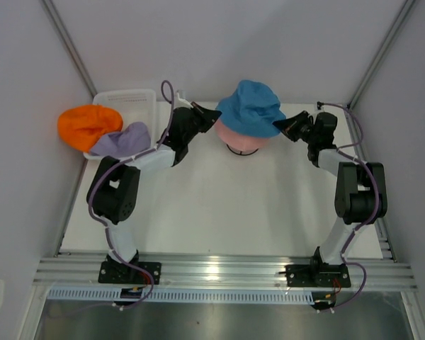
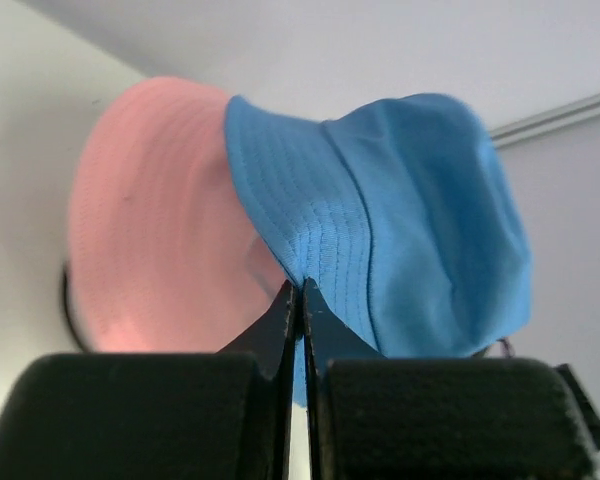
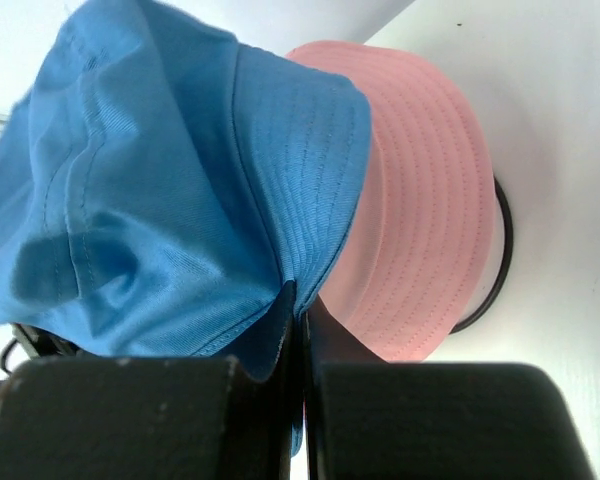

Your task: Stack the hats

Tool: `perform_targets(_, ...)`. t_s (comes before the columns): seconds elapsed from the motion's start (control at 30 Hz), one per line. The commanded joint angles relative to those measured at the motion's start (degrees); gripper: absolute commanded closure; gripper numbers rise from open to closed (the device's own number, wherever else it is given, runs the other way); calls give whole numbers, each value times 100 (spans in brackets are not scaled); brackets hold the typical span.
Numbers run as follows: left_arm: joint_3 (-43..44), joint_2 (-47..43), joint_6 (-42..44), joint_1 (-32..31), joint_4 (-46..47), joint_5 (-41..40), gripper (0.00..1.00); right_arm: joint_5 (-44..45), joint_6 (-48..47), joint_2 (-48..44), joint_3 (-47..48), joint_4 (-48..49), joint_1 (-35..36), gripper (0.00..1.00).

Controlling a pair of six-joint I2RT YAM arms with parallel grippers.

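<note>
Both arms reach forward over the bench (image 1: 219, 205), elbows bent. Left hand (image 1: 212, 115) and right hand (image 1: 281, 128) pinch opposite brim edges of blue hat (image 1: 251, 106), draped over pink hat (image 1: 235, 139). Lavender hat (image 1: 124, 139), orange hat (image 1: 85, 126) far left.

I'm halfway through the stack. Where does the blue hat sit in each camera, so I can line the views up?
Top external: blue hat at upper centre, between the two wrists.
Left wrist: blue hat fills the right half, its brim running down into the shut jaws.
Right wrist: blue hat at upper left, its brim meeting the shut jaws at bottom centre.
Shared landmark: the pink hat beneath it.
</note>
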Motion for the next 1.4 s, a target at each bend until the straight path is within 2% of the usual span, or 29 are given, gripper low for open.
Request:
perform_targets(0.0, -402, -335, -179, 47, -317, -679, 99, 213, -370, 45, 249, -319, -12, 100)
perform_targets(0.17, -623, -81, -513, 12, -317, -626, 99, 274, -572, 256, 390, -547, 225, 100)
perform_targets(0.37, -449, 157, -760, 12, -931, -696, 99, 363, -818, 362, 530, -855, 322, 100)
perform_targets(0.53, 369, 552, -1031, 20, -2714, -881, 99, 442, -809, 669, 688, -1004, 339, 100)
perform_targets(0.8, 1134, 1009, -1146, 47, -3796, -767, 99, 310, -906, 1223, 1084, -1382, 524, 99)
perform_targets(0.87, 1196, 1141, -1076, 56, -3833, -645, 99, 275, -906, 1258, 1067, -1374, 533, 94)
perform_targets(1.03, 844, 878, -822, 56, -3227, -626, 99, 248, -1029, 1074, 1066, -1382, 515, 67)
perform_targets(1.07, 775, 747, -786, 56, -3226, -696, 99, 248, -1064, 978, 1084, -1426, 507, 54)
perform_targets(1.17, 651, 544, -383, 56, -2859, -662, 99, 283, -1213, 802, 1172, -1584, 436, 34)
perform_targets(1.23, 660, 412, -233, 64, -2769, -609, 99, 327, -1310, 591, 1198, -1637, 349, 31)
perform_targets(1.37, 756, 359, -92, 73, -2682, -398, 98, 450, -1415, 231, 1198, -1655, 182, 34)
